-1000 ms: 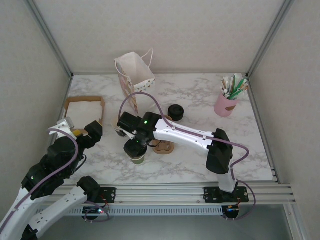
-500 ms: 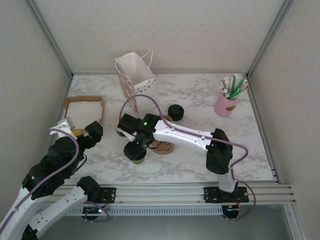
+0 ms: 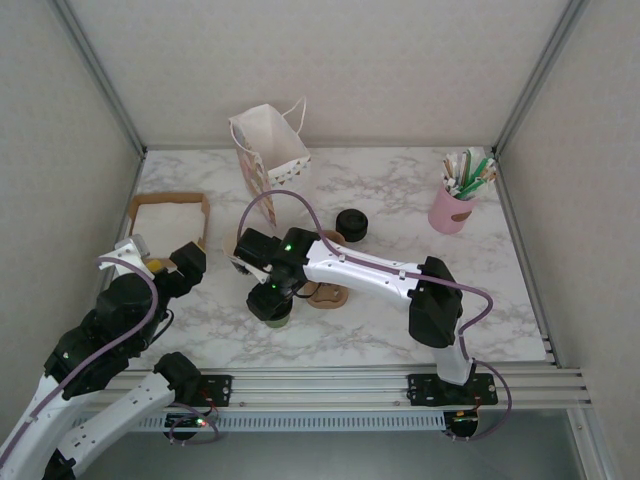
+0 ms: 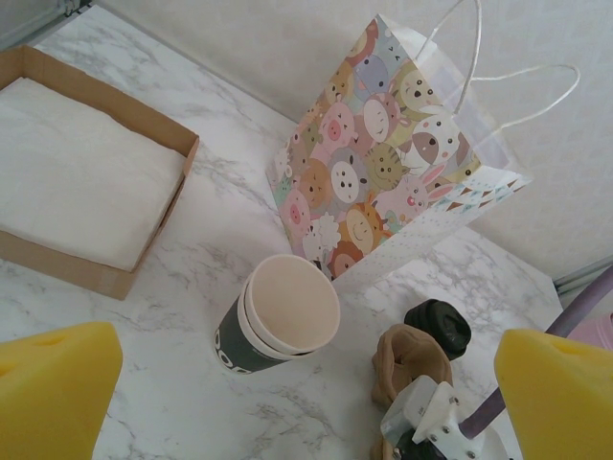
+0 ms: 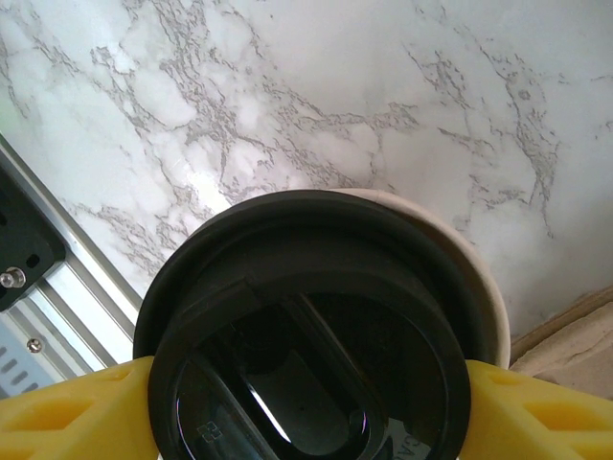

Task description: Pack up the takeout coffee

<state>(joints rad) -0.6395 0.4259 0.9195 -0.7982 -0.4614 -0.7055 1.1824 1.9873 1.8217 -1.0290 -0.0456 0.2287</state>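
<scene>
Right fingers (image 5: 67, 412) clenched on the black lid (image 5: 306, 335) of the takeout coffee (image 3: 277, 318), one yellow pad on each side of the lid. A sliver of cream cup rim shows past the lid's edge, so cannot tell if the lid is fully seated. The cup stands on the worktop (image 3: 400, 330) left of centre, toward the near edge, just beside the brown cardboard carrier (image 3: 328, 293). Left fingers (image 4: 560, 393) released, spread wide with nothing between them, hovering by the left edge near the napkin box (image 3: 170, 215). Lidless cup stack (image 4: 278, 316) stands upright in front of the cartoon-animal paper bag (image 4: 383, 182) at the far edge. Spare black lid (image 3: 351, 222) lies mid-worktop. Pink holder with sticks (image 3: 450, 208) near the far right corner.
</scene>
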